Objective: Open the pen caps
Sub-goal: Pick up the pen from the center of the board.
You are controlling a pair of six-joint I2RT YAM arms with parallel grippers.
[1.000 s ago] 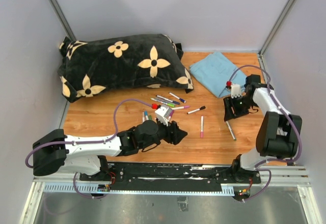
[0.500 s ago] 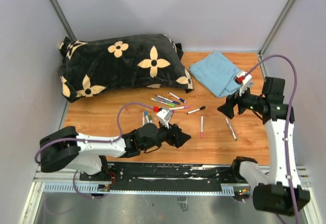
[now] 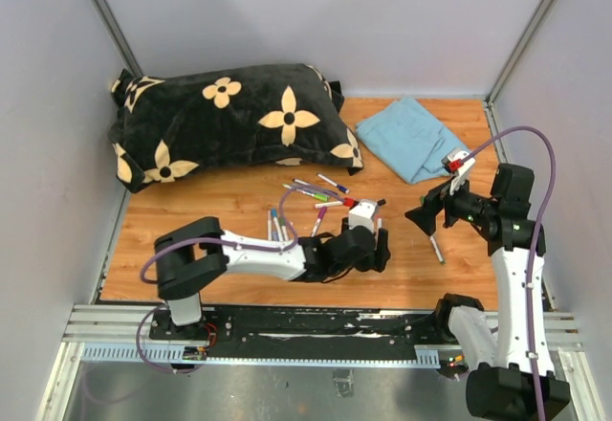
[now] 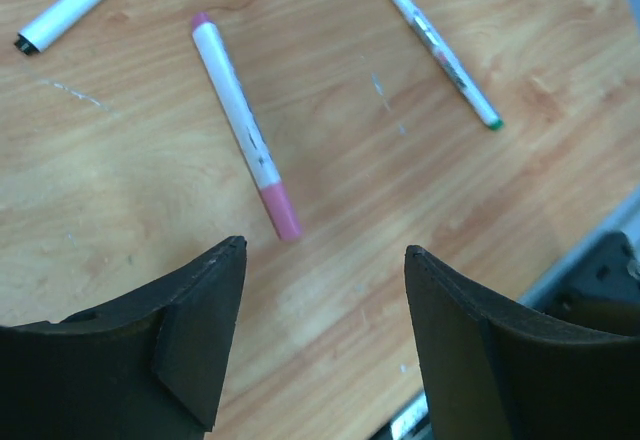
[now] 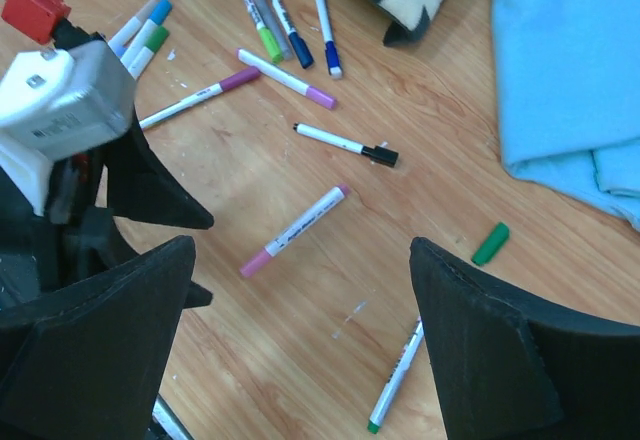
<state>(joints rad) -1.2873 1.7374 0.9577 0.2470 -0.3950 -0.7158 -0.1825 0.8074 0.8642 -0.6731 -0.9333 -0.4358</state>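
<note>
PEN UNCAPPING: The left gripper hovers with its jaws apart and empty just above the pink pen, which lies upper centre in its wrist view. The pink cap is at the end nearest the fingers. The gripper should probably come down square across the barrel, leaving the cap free for the right gripper, which hangs wide open and empty. One green cap lies loose at right, beside the blue cloth. Other capped pens cluster at upper left. No container is in sight.
</note>
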